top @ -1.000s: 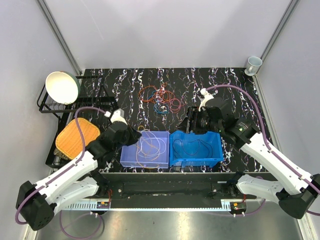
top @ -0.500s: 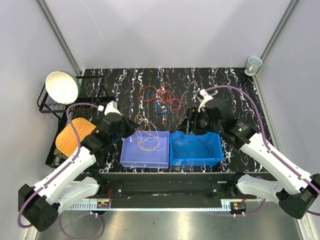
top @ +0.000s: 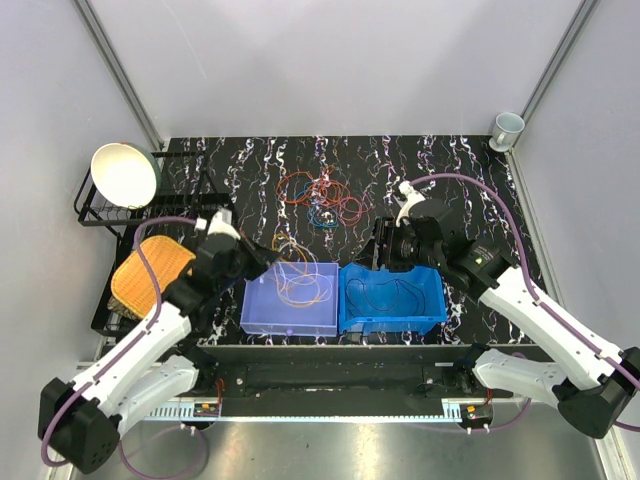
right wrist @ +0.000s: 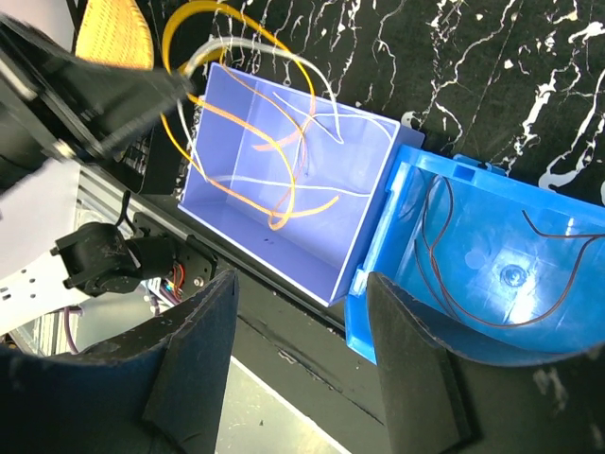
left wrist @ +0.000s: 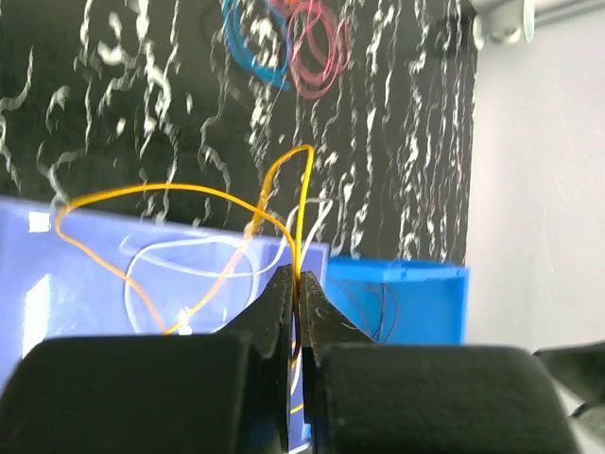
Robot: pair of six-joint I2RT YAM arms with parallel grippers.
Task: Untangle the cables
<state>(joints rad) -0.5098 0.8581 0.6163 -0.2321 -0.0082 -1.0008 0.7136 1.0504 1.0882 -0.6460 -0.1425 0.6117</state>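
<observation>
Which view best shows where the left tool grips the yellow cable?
Left wrist: the yellow cable runs straight into the shut left tool, close up. Right wrist shows its loops over the purple bin; top external shows only thin strands.

Fixed overhead view looking down, two close wrist views, all sharing purple bin (top: 290,326)

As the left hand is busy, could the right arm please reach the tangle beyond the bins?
Probably yes: the right hand is open and empty, and nothing stands between it and the tangle.
</observation>
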